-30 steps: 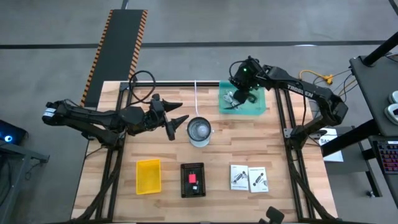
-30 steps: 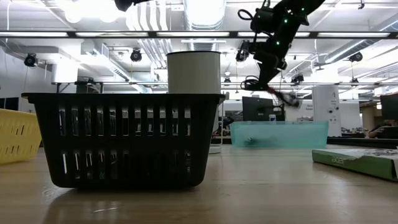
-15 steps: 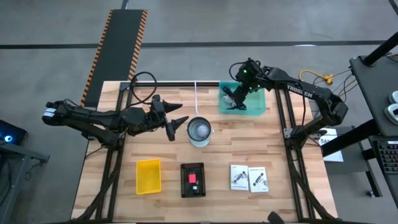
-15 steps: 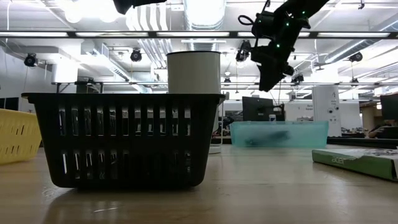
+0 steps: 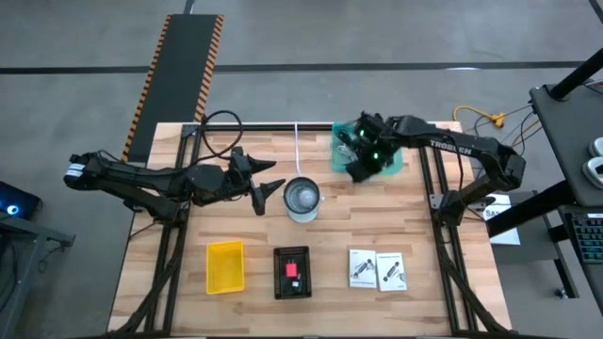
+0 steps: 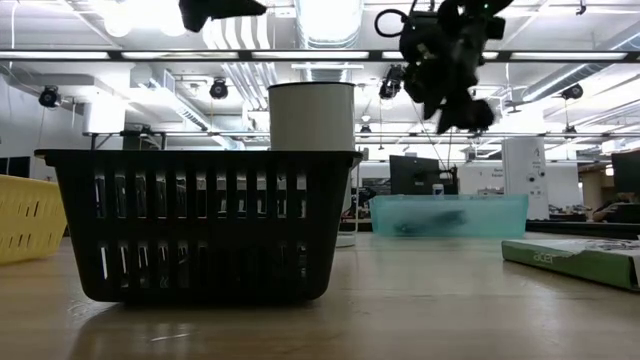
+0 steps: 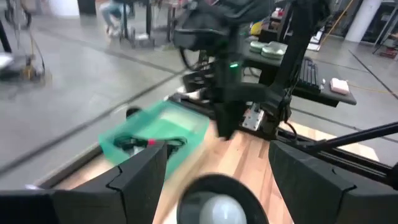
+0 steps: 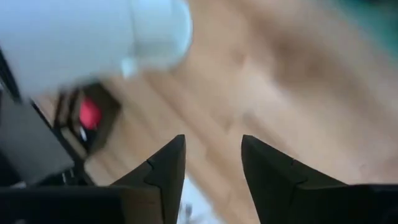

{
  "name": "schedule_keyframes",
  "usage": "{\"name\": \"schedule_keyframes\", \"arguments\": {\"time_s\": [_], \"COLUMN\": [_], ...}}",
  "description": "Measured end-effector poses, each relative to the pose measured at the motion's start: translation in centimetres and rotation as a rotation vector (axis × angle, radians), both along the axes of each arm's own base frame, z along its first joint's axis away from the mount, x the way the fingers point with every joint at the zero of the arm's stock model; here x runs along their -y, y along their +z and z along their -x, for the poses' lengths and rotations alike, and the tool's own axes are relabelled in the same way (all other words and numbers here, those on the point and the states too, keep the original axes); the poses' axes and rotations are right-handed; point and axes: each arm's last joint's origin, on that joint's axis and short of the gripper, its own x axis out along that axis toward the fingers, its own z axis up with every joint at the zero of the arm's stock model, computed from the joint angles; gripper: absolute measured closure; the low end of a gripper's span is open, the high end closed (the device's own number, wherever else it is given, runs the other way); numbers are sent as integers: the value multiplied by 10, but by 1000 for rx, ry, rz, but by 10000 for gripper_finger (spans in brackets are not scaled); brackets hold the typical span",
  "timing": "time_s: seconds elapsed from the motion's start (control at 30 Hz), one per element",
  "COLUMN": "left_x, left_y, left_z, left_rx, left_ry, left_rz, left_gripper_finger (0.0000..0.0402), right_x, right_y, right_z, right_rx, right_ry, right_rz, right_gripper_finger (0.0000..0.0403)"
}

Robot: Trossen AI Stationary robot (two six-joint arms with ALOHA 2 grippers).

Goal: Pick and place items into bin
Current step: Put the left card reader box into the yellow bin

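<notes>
My right gripper (image 5: 357, 166) (image 6: 462, 112) (image 8: 211, 140) hovers open over the near left part of the teal bin (image 5: 397, 156) (image 6: 450, 214) at the table's far edge and holds nothing. A dark coiled cable (image 7: 133, 143) (image 6: 430, 220) with a pink bit lies on the bin's floor. My left gripper (image 5: 271, 174) (image 7: 217, 149) waits open in the air just left of the round metal cup (image 5: 302, 198) (image 7: 217, 199). Two white printed packets (image 5: 377, 269) lie flat near the table's near edge. A pink item (image 5: 292, 270) (image 8: 90, 112) lies in the black basket (image 5: 291, 254).
A yellow bin (image 5: 224, 266) (image 6: 25, 215) stands left of the black basket (image 6: 200, 225) by the near edge. The cup (image 6: 311, 115) stands mid-table between the arms. A black cable loops at the far left corner (image 5: 217, 127). Bare wood lies right of the cup.
My right gripper has let go of a cable that hung from it; the cable has dropped into the teal bin and lies there. The gripper has since swung a little toward the table's near side and turned. My left arm has kept still.
</notes>
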Motion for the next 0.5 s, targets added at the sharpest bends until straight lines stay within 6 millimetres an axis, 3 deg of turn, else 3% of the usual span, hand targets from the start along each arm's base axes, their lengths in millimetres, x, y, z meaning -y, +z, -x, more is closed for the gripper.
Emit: {"name": "schedule_keyframes", "arguments": {"time_s": [0.17, 0.5], "left_x": [0, 0], "left_y": [-6, -6], "left_z": [1, 3], "left_rx": [-47, -50], "left_ry": [8, 6], "left_rz": [41, 40], "left_gripper_finger": [136, 136], "right_x": [-42, -137], "right_y": [-3, -19], "right_z": [-6, -10], "right_rx": [-117, -285], "right_ry": [62, 118], "right_rz": [-69, -17], "right_gripper_finger": [266, 271]}}
